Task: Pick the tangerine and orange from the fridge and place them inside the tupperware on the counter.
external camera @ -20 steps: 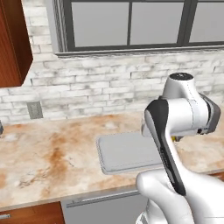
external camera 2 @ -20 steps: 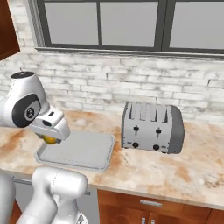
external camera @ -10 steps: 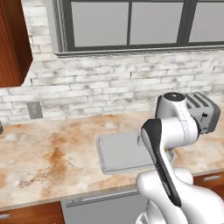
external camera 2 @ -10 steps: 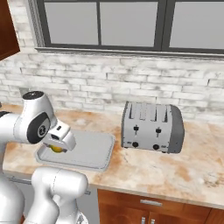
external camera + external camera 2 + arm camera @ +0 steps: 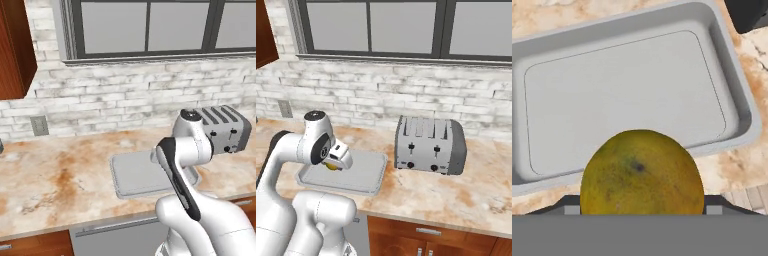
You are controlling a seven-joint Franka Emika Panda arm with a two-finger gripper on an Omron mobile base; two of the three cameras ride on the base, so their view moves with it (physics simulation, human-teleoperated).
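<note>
My gripper [image 5: 334, 165] is shut on a round, dull yellow-orange fruit, the orange [image 5: 330, 166], and holds it just above the left part of the tupperware [image 5: 363, 172]. In the hand view the orange [image 5: 641, 172] sits between my fingers at the bottom, with the empty grey tupperware [image 5: 622, 90] right beyond it. The tupperware [image 5: 135, 175] lies on the beige marbled counter [image 5: 55, 180], partly behind my arm. The tangerine and the fridge are out of view.
A silver toaster [image 5: 428, 145] stands on the counter [image 5: 456, 195] just right of the tupperware, and shows as the toaster [image 5: 225, 127] behind my arm. A brick wall with a window runs along the back. An outlet [image 5: 39, 125] is at the left.
My hand has come down and slightly right with the orange, from beside the tupperware's left edge to low over its floor. The arm has folded lower.
</note>
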